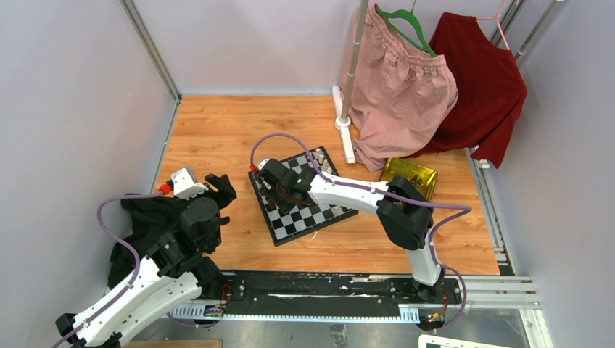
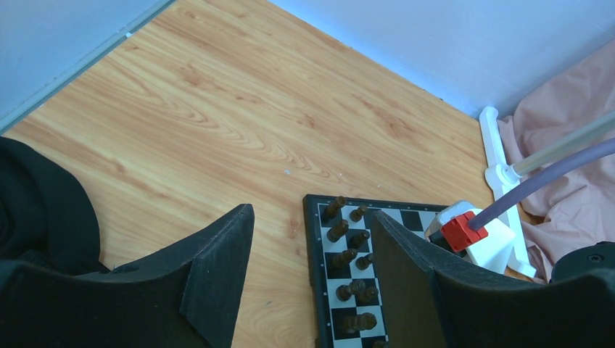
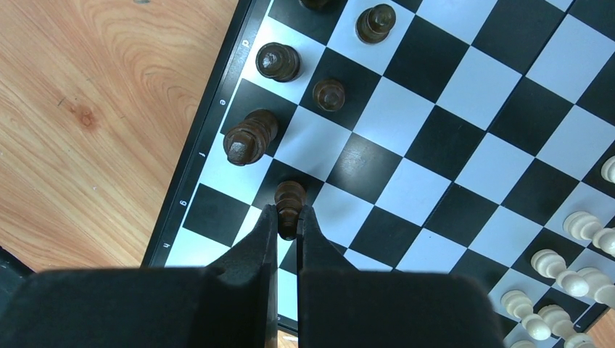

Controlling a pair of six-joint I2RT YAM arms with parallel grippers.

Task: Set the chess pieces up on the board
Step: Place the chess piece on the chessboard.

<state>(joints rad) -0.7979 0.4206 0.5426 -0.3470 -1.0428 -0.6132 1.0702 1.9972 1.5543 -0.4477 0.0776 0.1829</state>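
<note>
Gripper on the right arm, the right gripper [image 3: 289,219], is pinched on one dark piece [image 3: 289,198], fingers tight on both sides of it. The piece stands upright over a black square in the second file in from the board's lettered edge, level with the "f" mark. Cannot tell if its base touches the square.

Other dark pieces [image 3: 249,136] stand upright just beyond it along the same edge, in the two outer files: a bigger one next to the held one, then at least four more further up. The board [image 3: 428,148] lies flat on the wooden table [image 1: 232,130], turned at an angle, in front of the right arm. Cream pieces [image 3: 552,263] crowd the opposite edge.

Left gripper [image 2: 310,225] hovers above the table with jaws spread wide and nothing between them, near the board's corner on the dark-piece side; its camera sees two rows of dark pieces there. Black cloth [image 1: 145,225] lies under the left arm. Gold tray [image 1: 410,174] sits just past the board's far right side. Pink garment [image 1: 399,94] and red garment [image 1: 482,80] hang behind it.
</note>
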